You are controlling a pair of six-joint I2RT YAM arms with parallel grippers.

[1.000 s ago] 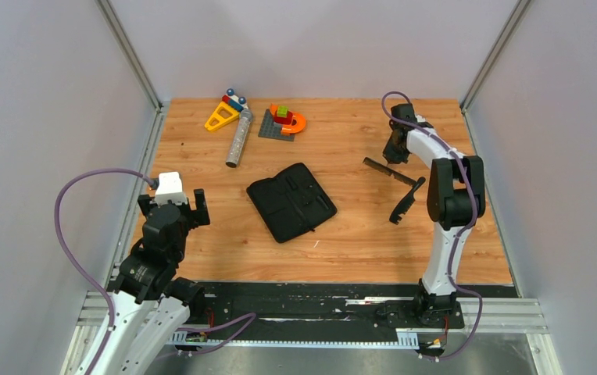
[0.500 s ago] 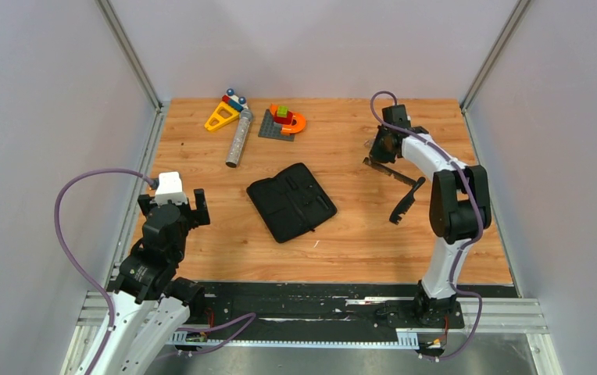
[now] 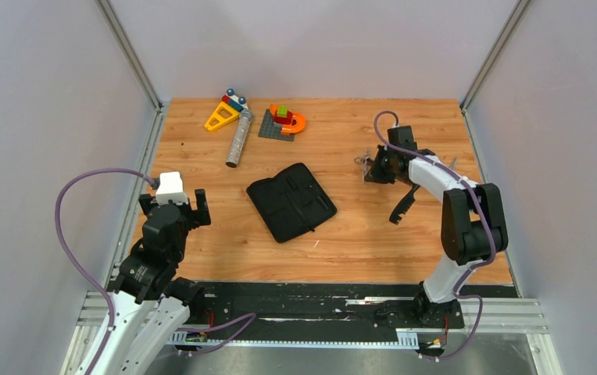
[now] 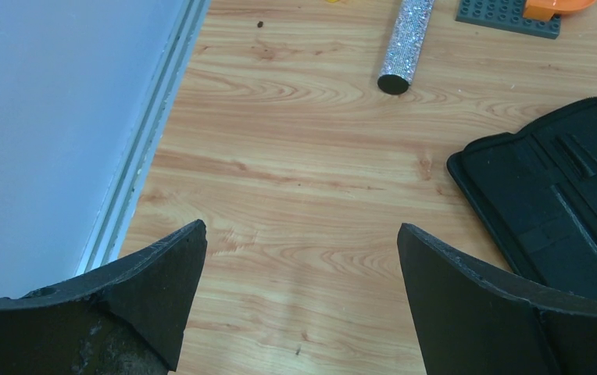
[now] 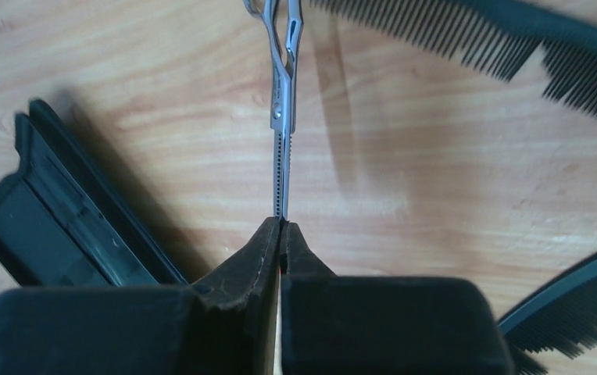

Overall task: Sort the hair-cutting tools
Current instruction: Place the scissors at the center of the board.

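Right hand [image 5: 281, 226] pinches the scissors [image 5: 282, 117] by the blade tips, right of the open black case [image 5: 61, 219]. Left hand [image 4: 301, 234] is spread and idle. Step in hand: moving the scissors. Next move calls for letting them down on the table, right of the case.

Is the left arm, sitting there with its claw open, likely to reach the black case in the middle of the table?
Probably yes. The left gripper is open and empty, and only bare table lies between it and the black case; nothing blocks the way.

Shiny metal scissors [image 5: 283, 86]; matt wood-grain table [image 3: 358, 226].
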